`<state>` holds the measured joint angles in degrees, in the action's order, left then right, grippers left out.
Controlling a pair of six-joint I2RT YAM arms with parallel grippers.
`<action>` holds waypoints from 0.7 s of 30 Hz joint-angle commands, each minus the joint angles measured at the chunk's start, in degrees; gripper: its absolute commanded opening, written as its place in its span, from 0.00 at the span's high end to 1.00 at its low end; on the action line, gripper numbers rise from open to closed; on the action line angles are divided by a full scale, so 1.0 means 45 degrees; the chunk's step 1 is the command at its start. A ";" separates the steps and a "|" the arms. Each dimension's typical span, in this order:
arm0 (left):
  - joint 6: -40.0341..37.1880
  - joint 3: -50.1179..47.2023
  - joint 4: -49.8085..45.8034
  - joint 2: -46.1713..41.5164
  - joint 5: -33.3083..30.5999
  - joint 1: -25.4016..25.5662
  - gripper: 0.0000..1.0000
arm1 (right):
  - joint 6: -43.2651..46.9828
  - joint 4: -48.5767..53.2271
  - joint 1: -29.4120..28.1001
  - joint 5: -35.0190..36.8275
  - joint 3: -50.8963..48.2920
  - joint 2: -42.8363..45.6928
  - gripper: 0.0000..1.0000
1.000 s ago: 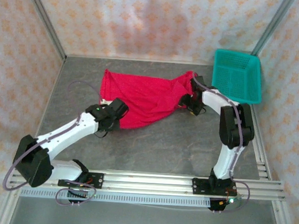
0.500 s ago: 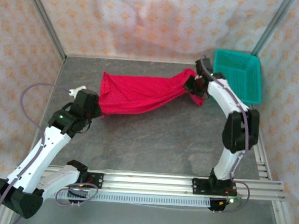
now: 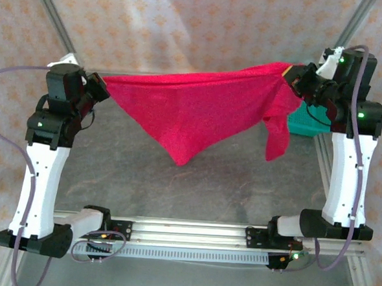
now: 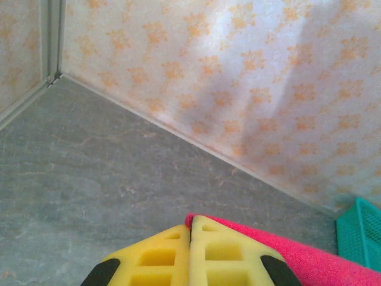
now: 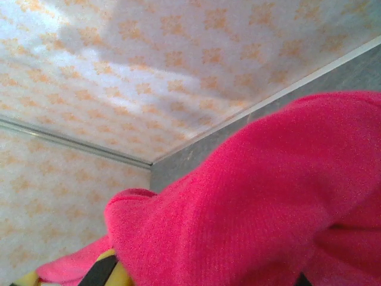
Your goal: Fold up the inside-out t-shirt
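The crimson t-shirt (image 3: 199,111) hangs stretched in the air between both raised arms, its middle sagging to a point over the table. My left gripper (image 3: 102,86) is shut on the shirt's left corner; in the left wrist view the yellow pads (image 4: 161,256) press together with a red edge of the t-shirt (image 4: 309,259) pinched at the gripper (image 4: 190,225). High at the right, my right gripper (image 3: 297,77) is shut on the other end, and a strip of cloth dangles below it. Red t-shirt cloth (image 5: 268,202) drapes over the right fingers and hides them.
A teal mesh basket (image 3: 309,118) sits at the back right of the grey table (image 3: 201,189), partly behind the right arm and the shirt. Patterned walls close in the back and both sides. An aluminium rail runs along the near edge.
Both arms have risen from the table and spread apart, lifting the shirt off the surface and stretching it in the air. The right gripper shut on the shirt's right end.
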<state>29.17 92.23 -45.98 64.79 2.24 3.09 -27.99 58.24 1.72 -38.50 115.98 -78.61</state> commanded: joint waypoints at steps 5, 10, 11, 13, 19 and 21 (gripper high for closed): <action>-0.0299 0.0132 0.0416 0.0723 0.1131 -0.0395 1.00 | -0.0145 -0.0304 0.0183 -0.0398 -0.2605 0.0110 1.00; -0.0619 -0.1172 0.0402 0.1191 0.1426 -0.0394 1.00 | -0.0629 -0.2414 -0.0184 0.0055 -0.8100 0.1054 1.00; -0.0661 -0.1764 0.0527 0.1174 0.1482 -0.0394 1.00 | -0.0771 -0.2964 -0.0355 0.0154 -0.9104 0.1057 0.95; -0.0679 -0.3047 0.0874 0.1074 0.1615 -0.0396 1.00 | -0.0862 -0.3654 -0.0613 0.0404 -1.0271 0.0662 0.84; -0.0625 -0.6339 0.1592 0.0610 0.1437 -0.0375 1.00 | 0.0474 -0.2670 -0.1030 0.3012 -0.8971 -0.1485 0.71; -0.0537 -0.6987 0.1775 0.0345 0.1419 -0.0375 1.00 | 0.0788 -0.2385 -0.1193 0.3765 -0.8557 -0.1775 0.62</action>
<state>27.29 62.63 -41.50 69.45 9.04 2.07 -27.86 47.51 -2.85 -29.43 73.28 -86.19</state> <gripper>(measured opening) 0.064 0.358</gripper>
